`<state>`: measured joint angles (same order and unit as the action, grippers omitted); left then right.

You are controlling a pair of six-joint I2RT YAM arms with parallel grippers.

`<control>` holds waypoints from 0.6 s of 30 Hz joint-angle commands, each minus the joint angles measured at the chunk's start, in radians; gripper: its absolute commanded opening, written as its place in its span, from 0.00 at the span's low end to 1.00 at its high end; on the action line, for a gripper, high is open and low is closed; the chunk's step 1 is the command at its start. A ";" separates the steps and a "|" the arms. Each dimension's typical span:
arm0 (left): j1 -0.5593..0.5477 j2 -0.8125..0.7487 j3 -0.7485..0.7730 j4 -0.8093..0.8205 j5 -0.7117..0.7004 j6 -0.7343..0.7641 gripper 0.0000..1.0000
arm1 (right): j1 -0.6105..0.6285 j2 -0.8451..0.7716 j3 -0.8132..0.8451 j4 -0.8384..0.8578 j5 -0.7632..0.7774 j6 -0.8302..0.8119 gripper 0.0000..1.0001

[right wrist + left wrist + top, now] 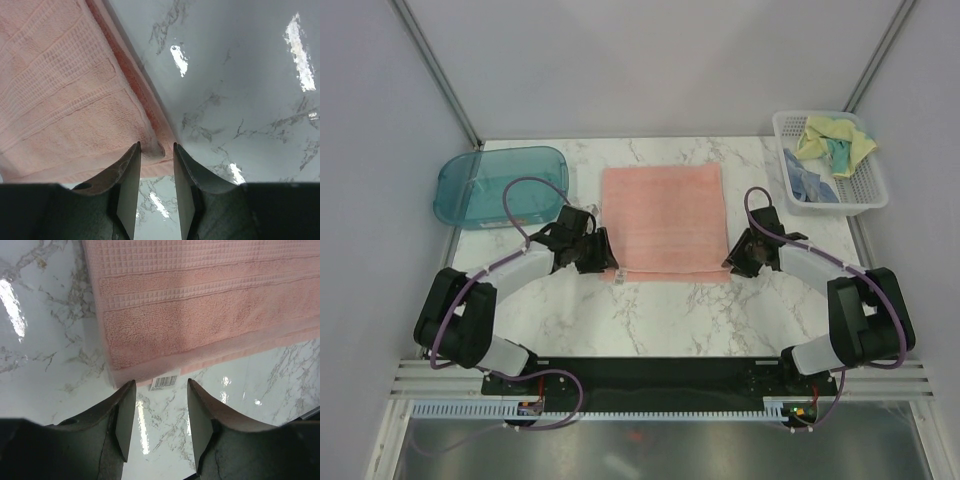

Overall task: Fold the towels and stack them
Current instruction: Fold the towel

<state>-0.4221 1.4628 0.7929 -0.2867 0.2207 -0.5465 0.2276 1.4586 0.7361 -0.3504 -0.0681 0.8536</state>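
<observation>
Worktop (680, 320): salmon-pink towel (663, 220) flat, centre-far. White basket (865, 195) far right holds light blue towel (807, 185) and pale yellow towel (835, 140). Left end effector (161, 385) spread at pink towel's near-left corner, by its tag (165, 381). Right end effector (156, 146) narrowly spread, near-right corner between tips.

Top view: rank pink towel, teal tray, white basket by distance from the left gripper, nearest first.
1. pink towel, centre, right beside the left gripper.
2. teal tray, back left.
3. white basket, back right corner.
</observation>
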 commanded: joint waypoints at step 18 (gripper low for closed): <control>0.000 -0.108 -0.135 0.119 -0.149 -0.217 0.63 | 0.006 0.017 -0.044 0.113 0.053 0.056 0.36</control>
<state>-0.4221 1.3716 0.6792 -0.2382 0.0879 -0.6884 0.2283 1.4750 0.7010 -0.2661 -0.0391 0.8951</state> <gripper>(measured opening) 0.640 0.361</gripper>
